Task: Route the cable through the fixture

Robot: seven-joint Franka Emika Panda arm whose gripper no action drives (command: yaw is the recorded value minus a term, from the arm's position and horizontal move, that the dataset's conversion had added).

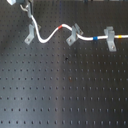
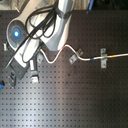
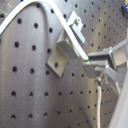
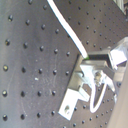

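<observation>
Cable routing here concerns a long, thin white cord with short red, blue and yellow bands (image 1: pixel 50 34), which lies on a black perforated metal breadboard (image 1: pixel 65 90) and runs across three small grey metal clip fixtures. In the first exterior view it passes the clip at the first exterior view's left (image 1: pixel 30 34), sags in a loop, rises past the red band to the middle clip (image 1: pixel 74 34), then runs nearly straight past the blue band to the clip at the first exterior view's right (image 1: pixel 110 39), with the yellow band beyond it. The cord looks light and limp, bending freely, so it will likely slump wherever it is not held; a grip close to the clip being threaded should give the most control, and its smooth jacket may slip. The robot's grey gripper (image 3: pixel 92 62) sits just beside the left clip (image 3: pixel 62 52) in the first wrist view, its narrow fingers appearing closed on the cord. The board is flat, matte and bare apart from the clips; the arm's white body and black hoses (image 2: pixel 40 25) overhang one corner in the second exterior view.
</observation>
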